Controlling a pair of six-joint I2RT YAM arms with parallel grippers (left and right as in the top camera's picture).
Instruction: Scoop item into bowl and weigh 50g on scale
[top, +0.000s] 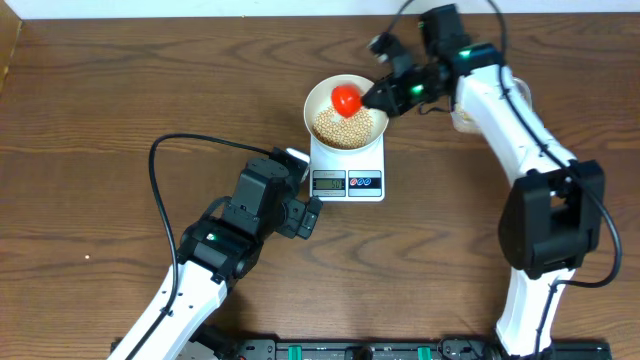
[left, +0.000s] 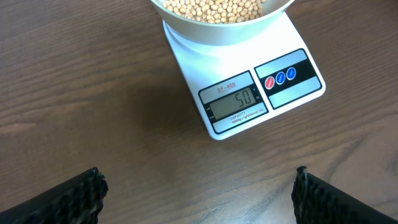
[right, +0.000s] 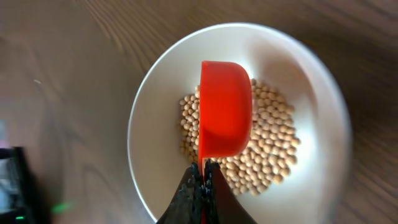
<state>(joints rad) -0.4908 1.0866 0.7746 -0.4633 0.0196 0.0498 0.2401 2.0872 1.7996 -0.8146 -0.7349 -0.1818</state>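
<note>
A white bowl (top: 318, 100) holding pale-tan beans (top: 345, 128) stands on the white scale (top: 362, 160), whose display (left: 233, 99) reads 50. My right gripper (top: 378, 95) is shut on the thin handle of a red scoop (top: 346, 98), which hangs tipped over the bowl. From the right wrist I see the scoop's (right: 225, 115) outer side above the beans (right: 270, 146), the bowl rim (right: 142, 124) around them, and my right gripper (right: 203, 173). My left gripper (left: 199, 194) is open and holds nothing, well above the wood in front of the scale.
The left arm (top: 225, 240) lies left of the scale with its black cable (top: 160, 180) looping over the table. The right arm (top: 520, 130) runs down the right side. Something pale (top: 462, 120) peeks out beside it. The wall edge runs along the top.
</note>
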